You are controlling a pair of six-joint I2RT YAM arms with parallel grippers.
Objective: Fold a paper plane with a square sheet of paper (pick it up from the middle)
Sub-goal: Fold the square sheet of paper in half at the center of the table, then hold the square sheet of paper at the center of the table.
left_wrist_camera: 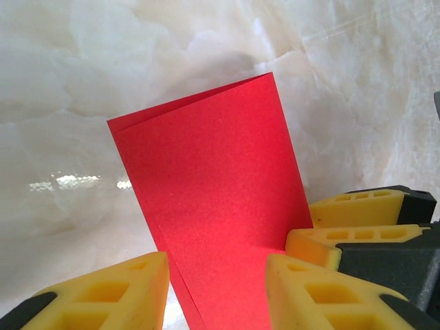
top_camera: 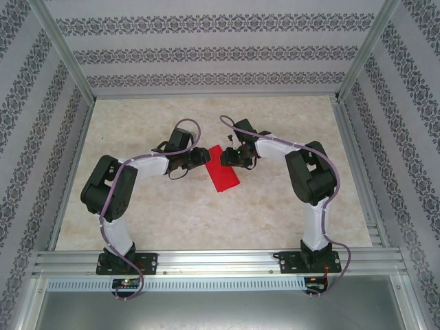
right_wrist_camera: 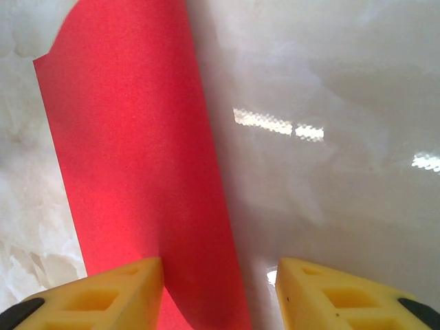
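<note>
Seen from above: sheet of paper point(top_camera: 223, 172), bright red, folded over into a narrow oblong, lying flat on the pale marbled table point(top_camera: 172, 220) about midway across, long axis slanting from far-left to near-right. Flanked at its far end by left gripper point(top_camera: 201, 157) on the left and right gripper point(top_camera: 231, 157) on the right, both low over the table and pointing in towards each other. From the left wrist: left gripper point(left_wrist_camera: 216, 265) with yellow fingers point(left_wrist_camera: 117, 295) standing apart, the paper point(left_wrist_camera: 213, 192) running flat through the gap between them and stretching away beyond (two layers on show, edges a touch out of line along the far edge and down the left side). Open over the paper, then, not closed on it. Just to the right in that view, the right gripper's yellow fingers point(left_wrist_camera: 357, 206), close beside the paper's right edge. From the right wrist: right gripper point(right_wrist_camera: 220, 268) likewise parted, fingers point(right_wrist_camera: 103, 299) well apart, the paper point(right_wrist_camera: 130, 158) filling most of the gap from the left with its long edge passing nearer the right-hand finger, a narrow strip of bare table point(right_wrist_camera: 330, 172) across the remainder.
</note>
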